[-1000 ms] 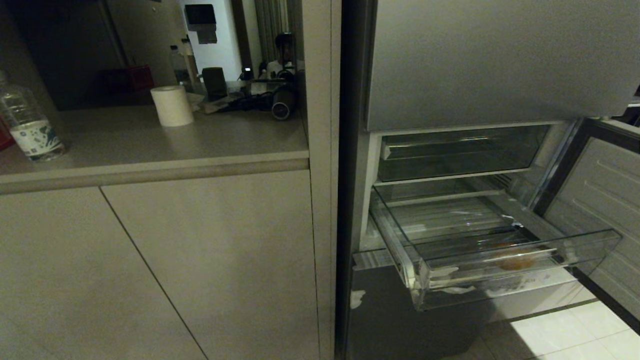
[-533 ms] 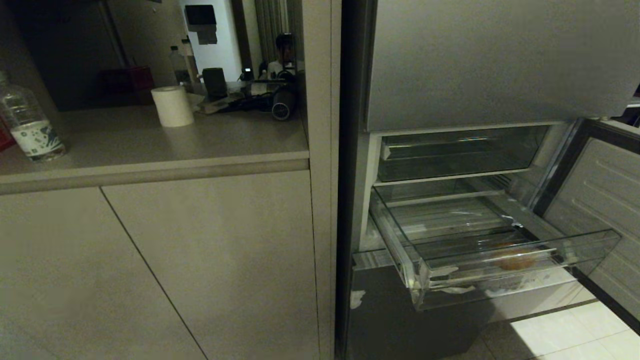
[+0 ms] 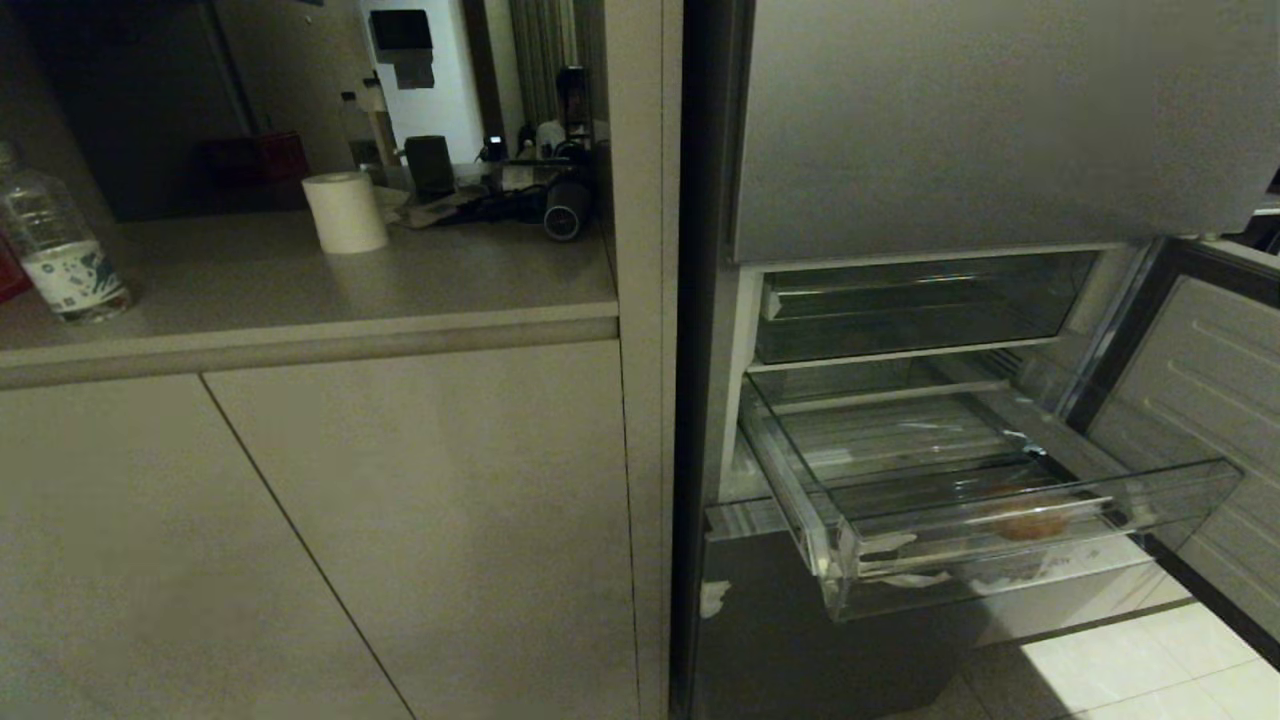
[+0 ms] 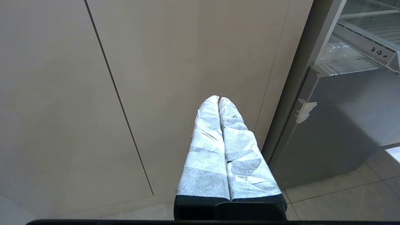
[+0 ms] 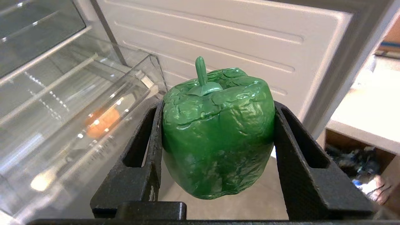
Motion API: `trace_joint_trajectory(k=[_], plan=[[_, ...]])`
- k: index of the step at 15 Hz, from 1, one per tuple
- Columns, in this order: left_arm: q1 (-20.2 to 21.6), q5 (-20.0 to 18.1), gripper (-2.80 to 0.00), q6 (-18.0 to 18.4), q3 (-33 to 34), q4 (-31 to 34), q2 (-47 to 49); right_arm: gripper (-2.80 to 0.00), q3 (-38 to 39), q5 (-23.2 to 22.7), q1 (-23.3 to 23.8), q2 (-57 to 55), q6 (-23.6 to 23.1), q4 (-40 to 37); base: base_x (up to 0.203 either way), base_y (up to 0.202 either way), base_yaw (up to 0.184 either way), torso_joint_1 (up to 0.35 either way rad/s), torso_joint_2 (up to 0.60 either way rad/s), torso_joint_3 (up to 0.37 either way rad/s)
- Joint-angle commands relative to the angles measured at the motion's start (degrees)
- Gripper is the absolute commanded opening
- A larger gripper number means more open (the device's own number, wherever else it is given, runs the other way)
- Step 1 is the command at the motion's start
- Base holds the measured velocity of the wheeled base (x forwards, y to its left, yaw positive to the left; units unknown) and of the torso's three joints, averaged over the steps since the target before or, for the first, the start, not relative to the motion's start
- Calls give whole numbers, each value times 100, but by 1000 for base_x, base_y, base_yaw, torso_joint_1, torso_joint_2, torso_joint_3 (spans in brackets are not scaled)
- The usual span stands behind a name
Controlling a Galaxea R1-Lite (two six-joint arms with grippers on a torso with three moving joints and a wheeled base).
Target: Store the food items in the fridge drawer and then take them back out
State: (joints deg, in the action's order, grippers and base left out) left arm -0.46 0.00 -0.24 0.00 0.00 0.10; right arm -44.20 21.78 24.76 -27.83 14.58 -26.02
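My right gripper (image 5: 217, 107) is shut on a glossy green pepper-shaped food item (image 5: 215, 131), stem up, pinched between both black fingers. It hangs beside the pulled-out clear fridge drawer (image 5: 62, 150), close to the drawer's corner and outside it. An orange-brown food item (image 3: 1025, 522) lies inside the fridge drawer (image 3: 1000, 575) near its front; it also shows through the plastic in the right wrist view (image 5: 103, 122). The right arm is outside the head view. My left gripper (image 4: 218, 98) is shut on nothing, parked in front of the beige cabinet.
The open fridge door (image 3: 1200, 400) stands right of the drawer. A shallower clear tray (image 3: 900, 310) sits above it. On the counter to the left are a water bottle (image 3: 60, 255) and a paper roll (image 3: 345, 212). A dark shape shows far behind.
The drawer and the orange-brown piece have stayed put in the head view. Only the person in the far background has gone out of view.
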Motion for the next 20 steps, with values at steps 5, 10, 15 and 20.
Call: trace_joint_trajectory(k=[5,10,15,20], plan=[[2,0,-280,-2,0,0,8,-280,-593,-530,1349,-1952,158,1750,0,0,0,0,0,0],[-6,0,-280,-2,0,0,8,-280,-1856,-1052,2813,-3177,154,2447,0,0,0,0,0,0],[2,0,-280,-2,0,0,8,-280,-2523,-2617,5709,-4107,173,2530,0,0,0,0,0,0],[2,0,-280,-2,0,0,8,-280,-2632,-3314,7810,-5262,175,3047,0,0,0,0,0,0]])
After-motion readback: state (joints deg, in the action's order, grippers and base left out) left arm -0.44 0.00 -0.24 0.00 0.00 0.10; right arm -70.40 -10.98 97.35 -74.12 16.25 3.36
